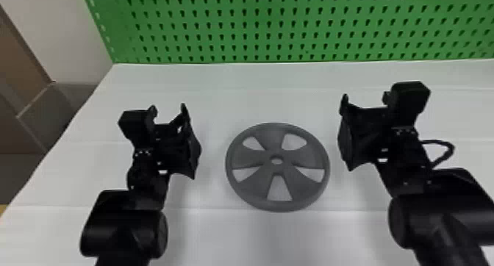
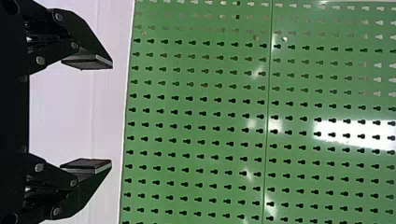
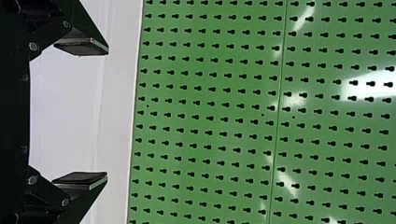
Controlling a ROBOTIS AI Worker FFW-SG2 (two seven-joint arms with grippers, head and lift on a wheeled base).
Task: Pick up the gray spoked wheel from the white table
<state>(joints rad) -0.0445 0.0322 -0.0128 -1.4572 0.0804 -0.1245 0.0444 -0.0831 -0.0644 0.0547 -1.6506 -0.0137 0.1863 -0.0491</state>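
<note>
The gray spoked wheel (image 1: 257, 190) lies flat on the white table (image 1: 206, 236), between the two arms. To its left, in the head view, is my left gripper (image 1: 168, 109), apart from the wheel. My right gripper (image 1: 364, 100) is on the wheel's other side, also not touching it. In the left wrist view the left gripper (image 2: 111, 115) has its fingers spread with nothing between them. The right wrist view likewise has the right gripper (image 3: 108, 114) open and holding nothing.
A green pegboard (image 1: 272, 26) rises along the table's back edge. Left of the table stand brown and gray panels (image 1: 47, 114). A cable (image 1: 450, 147) loops out beside the right wrist.
</note>
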